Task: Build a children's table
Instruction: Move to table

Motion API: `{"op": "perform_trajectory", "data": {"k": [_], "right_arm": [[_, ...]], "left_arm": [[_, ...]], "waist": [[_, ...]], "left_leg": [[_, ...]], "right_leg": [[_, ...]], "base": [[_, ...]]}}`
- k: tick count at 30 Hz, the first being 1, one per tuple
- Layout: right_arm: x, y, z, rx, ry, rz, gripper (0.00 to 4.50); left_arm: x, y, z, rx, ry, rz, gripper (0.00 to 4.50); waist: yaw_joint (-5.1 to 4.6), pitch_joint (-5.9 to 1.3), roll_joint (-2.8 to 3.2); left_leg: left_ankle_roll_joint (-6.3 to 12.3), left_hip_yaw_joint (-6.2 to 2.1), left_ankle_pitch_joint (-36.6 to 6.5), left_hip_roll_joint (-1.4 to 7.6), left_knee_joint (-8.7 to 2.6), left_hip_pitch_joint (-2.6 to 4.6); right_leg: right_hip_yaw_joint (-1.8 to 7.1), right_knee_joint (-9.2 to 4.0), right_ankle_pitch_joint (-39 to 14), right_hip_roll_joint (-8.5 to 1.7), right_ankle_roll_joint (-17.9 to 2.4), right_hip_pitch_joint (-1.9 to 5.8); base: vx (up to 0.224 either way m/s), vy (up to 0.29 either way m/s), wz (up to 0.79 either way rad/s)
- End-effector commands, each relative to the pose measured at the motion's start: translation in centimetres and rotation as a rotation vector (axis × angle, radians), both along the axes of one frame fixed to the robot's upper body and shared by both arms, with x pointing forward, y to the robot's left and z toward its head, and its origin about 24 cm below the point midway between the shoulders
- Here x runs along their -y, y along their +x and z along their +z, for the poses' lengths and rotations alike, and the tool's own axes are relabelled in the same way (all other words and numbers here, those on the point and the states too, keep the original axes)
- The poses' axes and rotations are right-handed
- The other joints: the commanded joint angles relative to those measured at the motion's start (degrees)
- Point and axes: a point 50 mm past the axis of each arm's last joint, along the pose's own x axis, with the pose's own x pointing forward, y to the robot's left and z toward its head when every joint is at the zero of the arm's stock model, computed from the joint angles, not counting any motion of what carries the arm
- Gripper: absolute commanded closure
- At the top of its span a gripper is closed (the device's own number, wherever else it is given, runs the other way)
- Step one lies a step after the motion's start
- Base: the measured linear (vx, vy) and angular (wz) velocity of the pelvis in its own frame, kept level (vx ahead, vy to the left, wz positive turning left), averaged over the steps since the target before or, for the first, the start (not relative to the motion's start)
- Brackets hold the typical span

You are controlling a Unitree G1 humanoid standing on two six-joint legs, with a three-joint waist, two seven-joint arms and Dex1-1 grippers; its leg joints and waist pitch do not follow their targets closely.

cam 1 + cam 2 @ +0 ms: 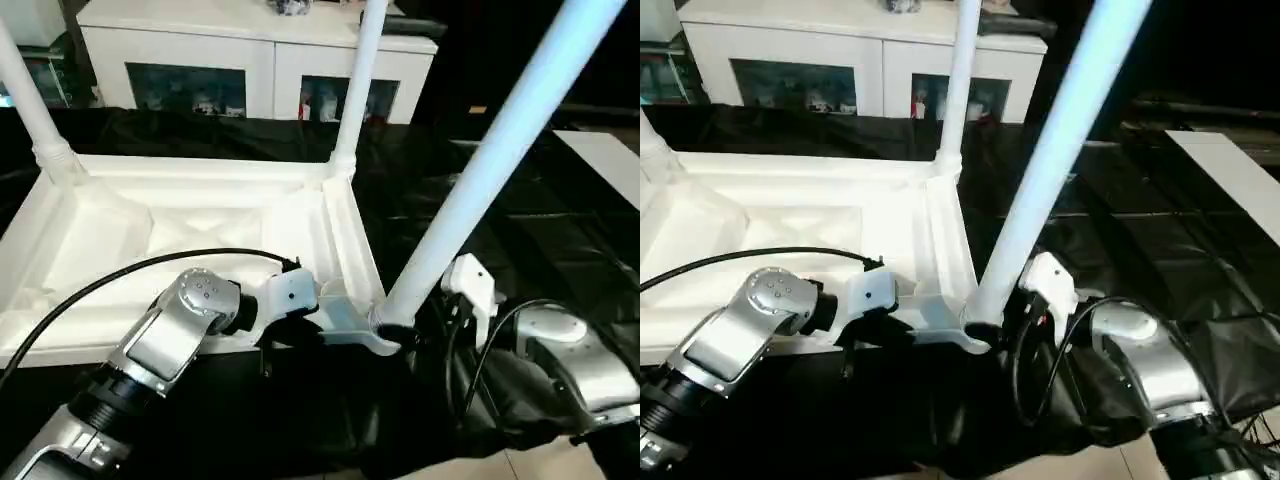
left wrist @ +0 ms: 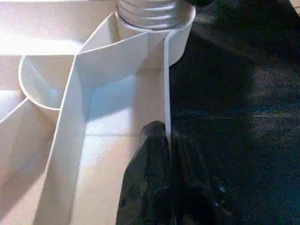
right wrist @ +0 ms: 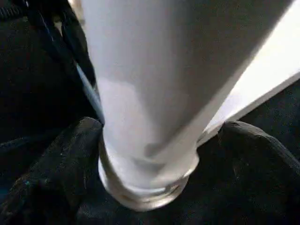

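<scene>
The white tabletop [image 1: 110,250] lies upside down on black cloth, ribbed underside up. Two white legs stand in its far corner sockets, one at the far left [image 1: 30,100] and one at the far right [image 1: 362,70]. A third leg [image 1: 500,140] leans to the right, its threaded end at the near right corner socket [image 2: 150,11]. My right gripper [image 1: 412,335] is shut on this leg's base, and its black fingers [image 3: 51,164] flank the tube. My left gripper [image 2: 167,150] is shut on the tabletop's thin near rim [image 2: 166,84], just beside that socket.
A white cabinet [image 1: 200,50] with glass doors stands behind the work. Black cloth [image 1: 450,190] covers the surface around the tabletop. A white flat panel [image 1: 610,160] lies at the far right. A black cable [image 1: 120,270] runs over my left forearm.
</scene>
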Motion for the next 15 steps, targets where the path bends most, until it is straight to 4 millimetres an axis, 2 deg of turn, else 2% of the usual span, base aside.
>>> {"op": "perform_trajectory", "data": {"k": [1,6,14,15], "right_arm": [[-0.10,0.38,0.44,0.026,-0.009,0.014,0.13],[-0.37,0.68,0.36,0.034,0.014,0.025,0.13],[-0.51,0.57,0.16,0.026,0.030,0.030,0.13],[-0.53,0.56,0.10,0.024,0.033,0.031,0.29]], "left_arm": [[0.92,-0.38,0.10,0.003,-0.010,-0.044,4.50],[0.78,-0.45,0.08,0.001,-0.007,-0.039,4.50],[0.51,-0.48,0.05,-0.008,-0.003,-0.036,4.50],[0.49,-0.47,0.07,-0.008,-0.003,-0.036,4.50]], "waist": [[-0.14,-3.39,0.07],[-0.14,-3.47,0.09],[-0.19,-3.50,0.13],[-0.20,-3.52,0.15]], "left_leg": [[-2.11,-2.64,-19.35,4.61,-4.94,2.41],[-1.67,-2.59,-18.03,4.56,-4.85,2.34],[-1.69,-2.57,-18.35,4.56,-4.87,2.41],[-1.72,-2.59,-18.34,4.56,-4.89,2.40]], "right_leg": [[1.92,-3.77,-16.96,-2.89,-11.75,1.02],[1.94,-3.57,-15.29,-2.81,-12.04,1.06],[1.90,-3.51,-14.93,-2.73,-12.46,1.09],[1.89,-3.47,-14.89,-2.72,-12.46,1.10]], "base": [[0.000,0.000,0.00],[0.000,0.000,0.00],[0.000,0.000,0.00],[0.000,0.000,0.00]]}}
